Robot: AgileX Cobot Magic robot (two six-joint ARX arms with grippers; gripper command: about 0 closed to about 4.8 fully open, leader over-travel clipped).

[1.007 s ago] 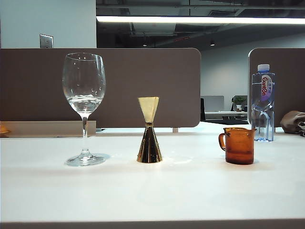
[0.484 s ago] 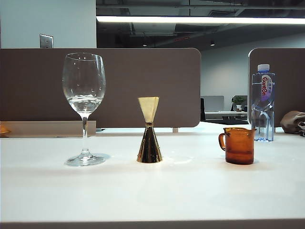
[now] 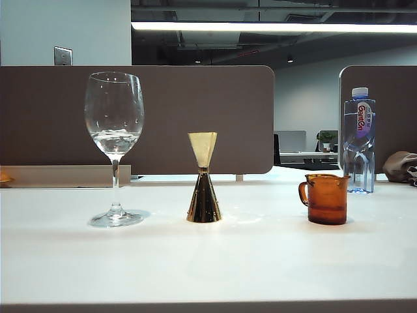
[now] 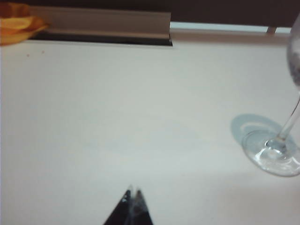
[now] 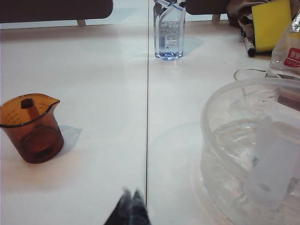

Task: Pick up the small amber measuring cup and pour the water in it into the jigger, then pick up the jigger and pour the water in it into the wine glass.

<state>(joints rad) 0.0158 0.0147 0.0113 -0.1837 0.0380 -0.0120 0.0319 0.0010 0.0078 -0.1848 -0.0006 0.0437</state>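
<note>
Only the right wrist camera caught a clear plastic basin (image 5: pixel 234 154) and a yellow sponge (image 5: pixel 271 23) off to the right. The small amber measuring cup (image 3: pixel 326 199) stood upright at the right, the gold jigger (image 3: pixel 204 179) in the middle, the wine glass (image 3: pixel 115 147) left, well apart. The left gripper (image 4: pixel 132 193) and right gripper (image 5: pixel 130 193) hung low over the near table (image 3: pixel 208 261), tips pressed together, holding nothing
</note>
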